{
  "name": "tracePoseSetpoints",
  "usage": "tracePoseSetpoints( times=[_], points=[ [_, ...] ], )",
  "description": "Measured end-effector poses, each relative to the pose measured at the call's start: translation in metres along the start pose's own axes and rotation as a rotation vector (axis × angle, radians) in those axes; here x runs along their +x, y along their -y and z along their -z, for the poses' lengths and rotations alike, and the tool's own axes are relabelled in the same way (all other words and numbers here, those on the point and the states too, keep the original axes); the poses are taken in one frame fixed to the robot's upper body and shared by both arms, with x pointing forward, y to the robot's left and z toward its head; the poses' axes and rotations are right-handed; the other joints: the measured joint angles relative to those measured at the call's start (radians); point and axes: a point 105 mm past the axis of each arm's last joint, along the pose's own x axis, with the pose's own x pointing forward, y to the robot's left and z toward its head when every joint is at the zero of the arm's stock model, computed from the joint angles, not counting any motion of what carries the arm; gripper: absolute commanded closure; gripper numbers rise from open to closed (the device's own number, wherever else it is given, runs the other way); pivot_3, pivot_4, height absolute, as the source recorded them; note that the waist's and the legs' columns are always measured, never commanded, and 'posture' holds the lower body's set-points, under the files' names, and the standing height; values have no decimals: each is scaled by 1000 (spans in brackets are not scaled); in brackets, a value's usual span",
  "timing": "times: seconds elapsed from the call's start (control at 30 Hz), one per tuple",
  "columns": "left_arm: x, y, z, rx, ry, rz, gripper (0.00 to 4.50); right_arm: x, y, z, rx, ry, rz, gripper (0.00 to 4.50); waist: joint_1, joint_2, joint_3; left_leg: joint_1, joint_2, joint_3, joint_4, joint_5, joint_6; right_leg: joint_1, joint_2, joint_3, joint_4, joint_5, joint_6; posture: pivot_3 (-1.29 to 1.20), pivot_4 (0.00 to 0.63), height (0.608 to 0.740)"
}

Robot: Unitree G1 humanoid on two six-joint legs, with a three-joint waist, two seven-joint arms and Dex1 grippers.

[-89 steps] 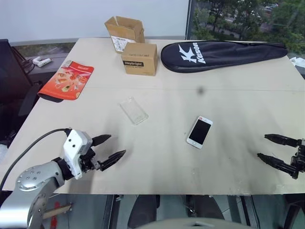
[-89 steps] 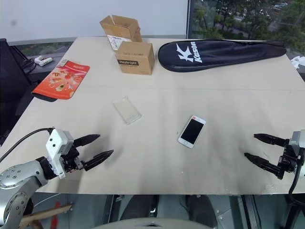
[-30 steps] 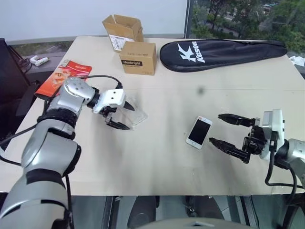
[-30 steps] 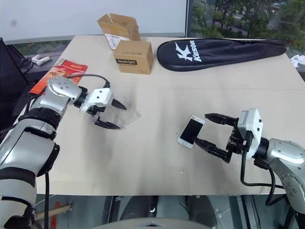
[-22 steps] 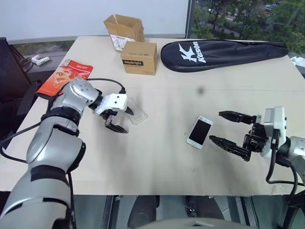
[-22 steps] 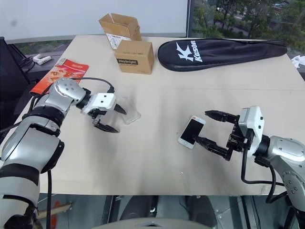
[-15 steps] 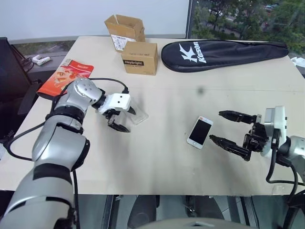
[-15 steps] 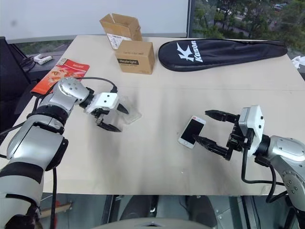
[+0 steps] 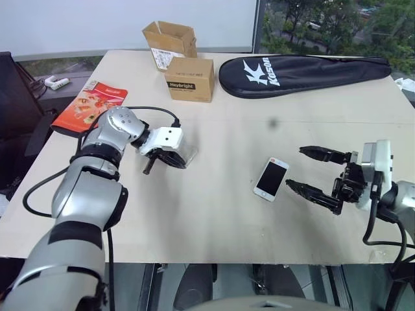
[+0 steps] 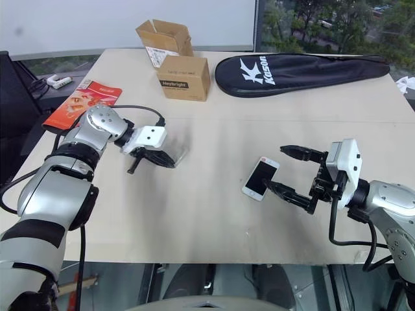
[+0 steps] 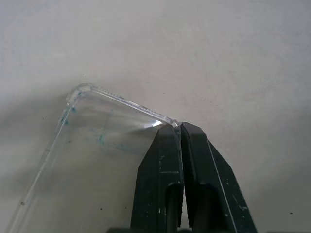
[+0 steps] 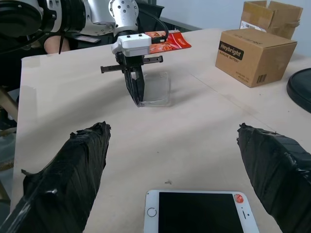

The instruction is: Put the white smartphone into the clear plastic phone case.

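1. The left gripper has its two black fingers pressed together, pinching the rim of the clear plastic phone case at one corner.
2. The clear plastic phone case lies on the table, on the left of the white smartphone and well apart from it.
3. The right gripper has its jaws spread wide and grips nothing. The fingertips point at the white smartphone from its right, just beside it and not touching.
4. The white smartphone lies flat on the table, screen up, with the red mark at its far end.
5. The Heybright carton stands beyond the white smartphone, toward the far left of the table. An open cardboard box stands just behind the carton.
6. The black racket bag lies along the far edge, beyond the white smartphone.
7. A red packet lies at the left edge of the table, far left of the white smartphone.
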Motion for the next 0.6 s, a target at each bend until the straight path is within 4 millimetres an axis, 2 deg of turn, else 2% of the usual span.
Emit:
tracePoseSetpoints(
  times=[0.2, 0.23, 0.33, 0.5, 0.6],
  points=[
    [9, -4, -11, -11, 69, -8, 4463, 1, 1, -2, -10, 1, -1, 0, 4, 0, 0, -2, 0, -1, 4, 0, 0, 0, 0, -1, 0, 0, 1, 0, 150, 740],
    [16, -9, -24, -23, 150, -16, 4463, 0, 1, -2, -15, -6, -2, 0, 3, 0, 0, -3, -1, -1, 5, 0, 0, 0, -1, -1, 0, 0, 1, 0, 150, 740],
    [28, -6, -33, -50, 198, 10, 4463, 0, 2, -1, -23, -16, -1, 0, -2, 0, 0, -3, -1, -1, 6, 0, 0, 0, -1, -1, 2, -1, 1, 0, 150, 740],
    [48, 23, -53, -112, 257, 112, 4463, 1, 2, -1, -28, -19, -1, 0, -11, 0, 0, -2, 1, -2, 5, 0, 1, -1, 0, 0, 4, -1, 1, 0, 150, 740],
    [62, 27, -68, -198, 211, 36, 4463, 1, 1, -1, -30, -20, -2, 0, -1, 0, 0, -2, 0, -2, 6, 0, 1, -1, 0, -1, 4, -1, 1, 0, 150, 740]
  ],
)
